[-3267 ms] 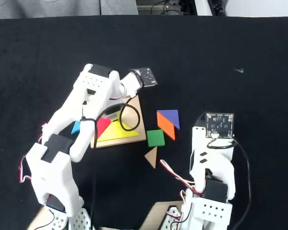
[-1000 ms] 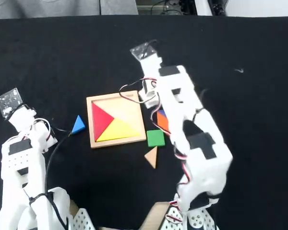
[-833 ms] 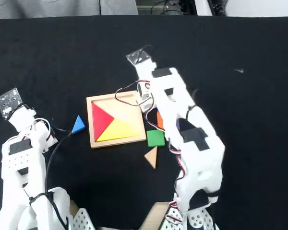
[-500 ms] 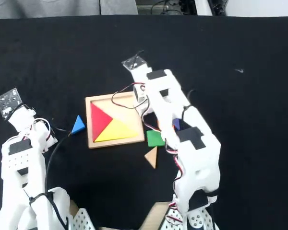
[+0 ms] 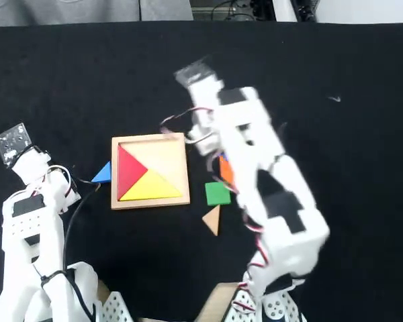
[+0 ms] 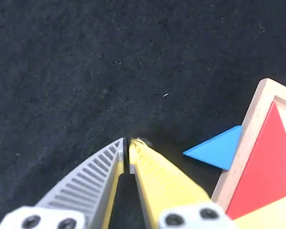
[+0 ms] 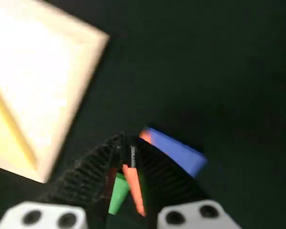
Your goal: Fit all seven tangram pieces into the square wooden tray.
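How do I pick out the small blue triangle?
Find the square wooden tray mid-table. Just outside its wall, on the side away from the green square, lies the small blue triangle. Unlike the red triangle and yellow triangle nearby, it is outside the tray.

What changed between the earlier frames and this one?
The left gripper pulled back from the wooden tray and the right gripper came out beside it. The tray then slid left, up against the small blue triangle. The red triangle and yellow triangle stay seated; green square and tan triangle did not move.
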Robot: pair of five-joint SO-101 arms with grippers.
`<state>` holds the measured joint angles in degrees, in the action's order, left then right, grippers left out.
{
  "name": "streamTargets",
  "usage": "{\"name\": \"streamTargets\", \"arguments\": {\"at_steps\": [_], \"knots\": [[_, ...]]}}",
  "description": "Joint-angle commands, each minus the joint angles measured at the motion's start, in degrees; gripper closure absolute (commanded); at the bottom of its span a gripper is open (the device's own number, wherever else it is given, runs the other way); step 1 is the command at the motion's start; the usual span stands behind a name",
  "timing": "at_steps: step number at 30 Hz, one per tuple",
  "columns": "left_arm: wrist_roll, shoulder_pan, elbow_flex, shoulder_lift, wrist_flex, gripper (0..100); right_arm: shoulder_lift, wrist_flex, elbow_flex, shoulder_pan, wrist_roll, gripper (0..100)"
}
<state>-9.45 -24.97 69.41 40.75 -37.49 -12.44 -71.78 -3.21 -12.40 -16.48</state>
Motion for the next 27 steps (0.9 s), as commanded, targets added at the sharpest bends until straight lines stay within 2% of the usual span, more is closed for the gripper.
{"name": "streamTargets", "arguments": {"at_steps": [1,5,10,16,23,27], "knots": [[0.1,1.1,-0.2,1.1,1.0,96,9.4,2.1,-4.0,5.7,-7.7,98.7],[0.1,1.1,-0.2,1.1,1.1,96,12.4,4.9,-11.2,9.1,-16.1,98.3],[0.2,0.8,-0.2,1.1,1.1,96,12.6,7.2,-16.0,10.4,-16.3,96.9],[0.2,0.6,-0.6,1.1,1.1,96,13.1,7.2,-18.2,10.0,-16.4,81.3],[0.2,-2.4,-0.6,1.1,1.1,83,12.6,11.4,-19.7,9.9,-16.3,80.7],[0.2,-2.4,-0.6,1.1,1.1,83,12.6,13.6,-22.0,7.1,-16.4,80.6]]}}
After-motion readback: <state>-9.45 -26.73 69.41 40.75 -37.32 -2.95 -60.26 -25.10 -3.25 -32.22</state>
